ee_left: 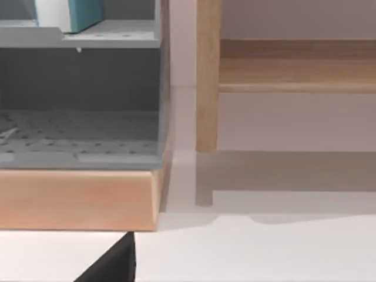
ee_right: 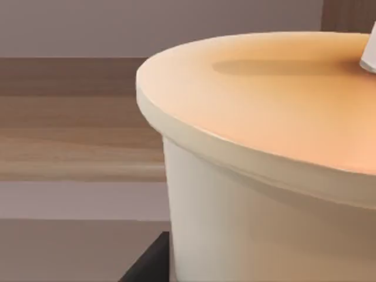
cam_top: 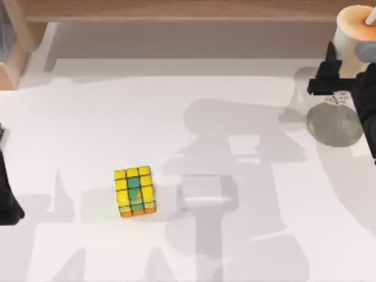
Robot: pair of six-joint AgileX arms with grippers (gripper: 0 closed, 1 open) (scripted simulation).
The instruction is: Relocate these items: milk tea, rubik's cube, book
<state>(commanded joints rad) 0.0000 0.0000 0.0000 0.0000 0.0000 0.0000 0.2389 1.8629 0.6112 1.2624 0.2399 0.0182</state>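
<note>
Risk lies in a tall milk tea (cam_top: 354, 26) carried at the bench's far right corner by the right gripper (cam_top: 343, 73): jaws clenched low on it, it could tip. Rubik's cube (cam_top: 135, 191) waits near the bench's front, left of centre.

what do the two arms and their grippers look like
Both are plain matte black with blocky, angular shapes. The right gripper, at the table's far right, has squared black fingers; the left arm, at the left edge, is a dark tapered link. No cables or markings are visible.

Smooth matt white table (cam_top: 235, 117), pale wood-grain shelf (ee_left: 294, 64), glossy rubik's cube (cam_top: 135, 191).
</note>
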